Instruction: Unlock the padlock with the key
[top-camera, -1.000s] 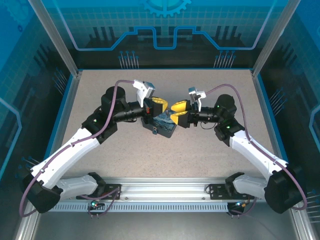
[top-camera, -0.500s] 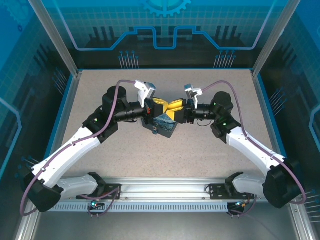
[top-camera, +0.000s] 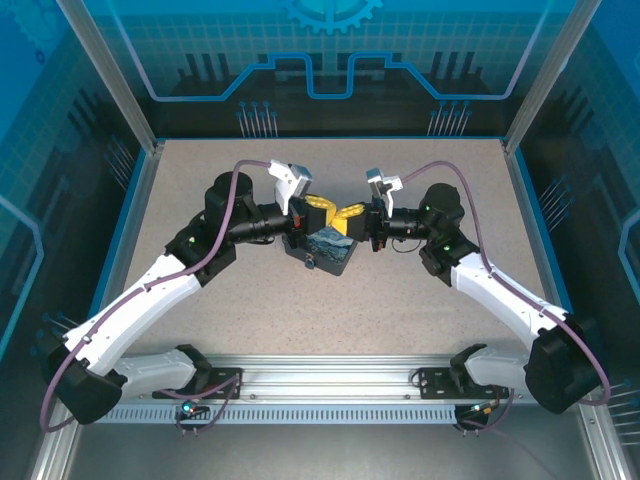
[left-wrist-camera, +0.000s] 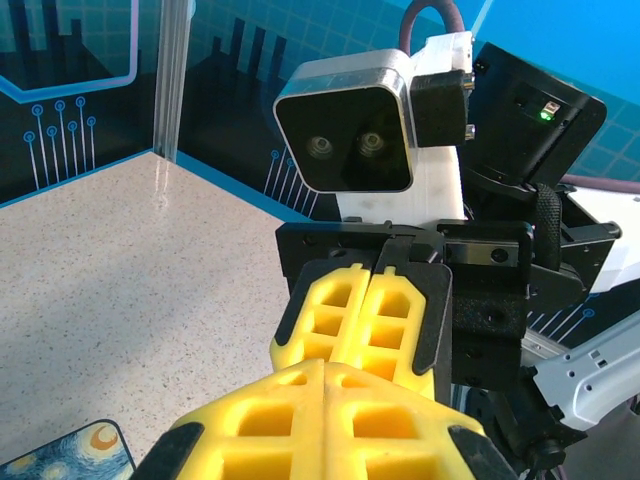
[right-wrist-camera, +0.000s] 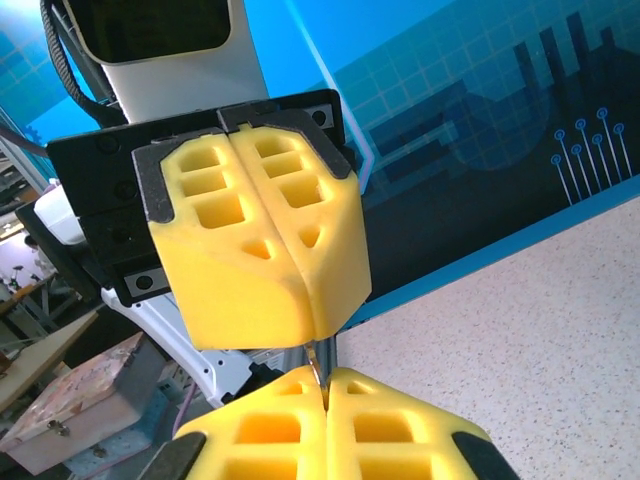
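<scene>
Top external: both arms are nose to nose right above the painted tin (top-camera: 330, 250) in the middle of the surface (top-camera: 400, 310). Pretty sure the left end effector (top-camera: 328, 209) is squeezed fully closed, and so is the right end effector (top-camera: 347, 214); the 2 yellow tips are touching or as good as.

From the right wrist cam you can see a thin silvery sliver, the key (right-wrist-camera: 318, 362). It pokes out of the seam between the right fingers (right-wrist-camera: 400, 430) and runs up to the tip of the left fingers (right-wrist-camera: 240, 260). So the right one has it pinched; can't tell if the left one grips it too.

As for the padlock (top-camera: 312, 263), I think it's the tiny bluish speck on the tin's near edge, just below the left end effector toward the arm bases. Too small to be sure.
</scene>
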